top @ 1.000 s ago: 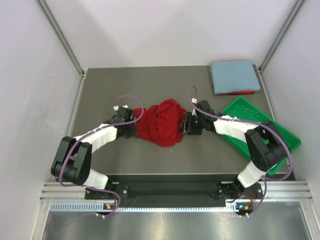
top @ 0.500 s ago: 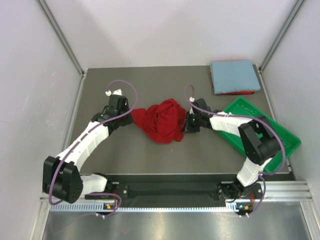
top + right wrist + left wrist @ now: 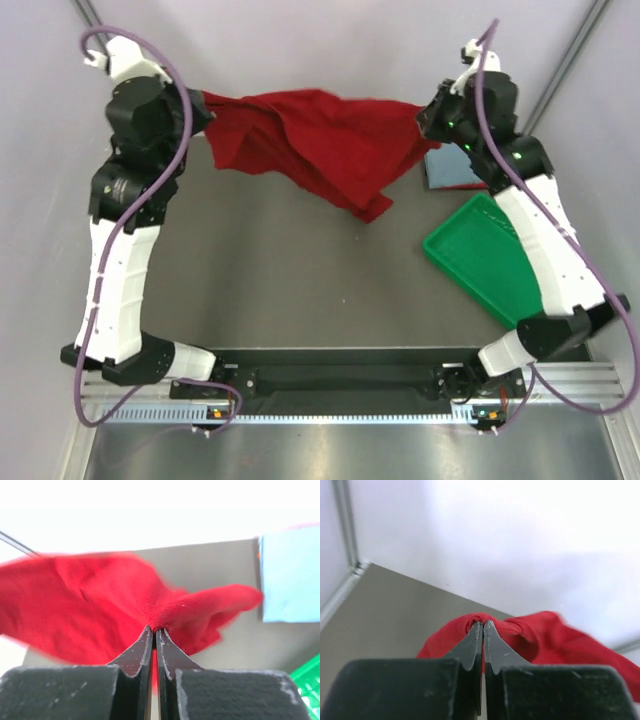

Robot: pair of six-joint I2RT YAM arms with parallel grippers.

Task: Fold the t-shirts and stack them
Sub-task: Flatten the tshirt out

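left gripper (image 3: 483, 624): clenched on an edge of the dark red t-shirt (image 3: 320, 140); high over the table (image 3: 280, 290), far left
right gripper (image 3: 154, 628): pinched tight on its opposite edge; far right
dark red t-shirt: strung between both grippers — sagging, one corner dangling above the table
light blue t-shirt (image 3: 290, 580): folded, far right corner — beyond the green tray (image 3: 480, 255)

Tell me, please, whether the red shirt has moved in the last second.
Yes: the red shirt rose from the table centre toward the far wall.
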